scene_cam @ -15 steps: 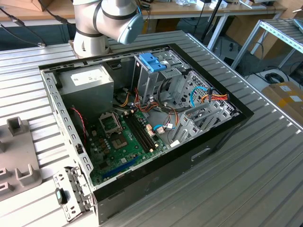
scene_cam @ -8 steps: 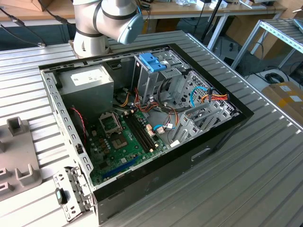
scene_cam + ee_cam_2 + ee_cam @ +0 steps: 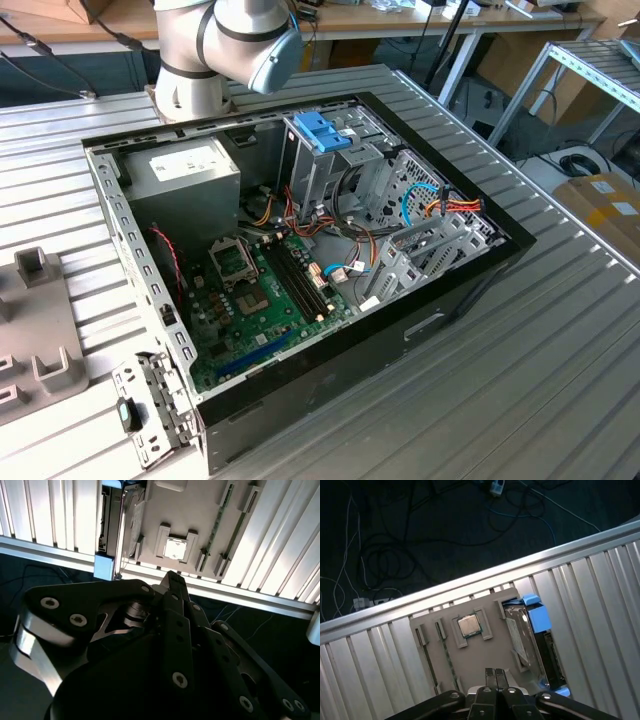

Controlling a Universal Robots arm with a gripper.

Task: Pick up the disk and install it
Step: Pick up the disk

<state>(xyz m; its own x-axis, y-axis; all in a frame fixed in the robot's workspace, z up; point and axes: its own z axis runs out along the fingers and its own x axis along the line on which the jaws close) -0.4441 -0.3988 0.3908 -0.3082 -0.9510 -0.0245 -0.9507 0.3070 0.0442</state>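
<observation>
The hand (image 3: 495, 673), fingers pressed together and empty, is held over a grey moulded tray (image 3: 480, 657) on the ribbed tabletop (image 3: 600, 610); the blue-framed metal disk (image 3: 516, 630) is slotted edgewise.

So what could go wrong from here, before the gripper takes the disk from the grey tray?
1. The gripper hangs shut over the tray, near the disk; coming down like this, it could strike the disk's edge or the processor.
2. The tray lies close to the table edge; a slipped disk might fall to the floor.
3. Loose cables lie around the drive cage and may snag the disk.
</observation>
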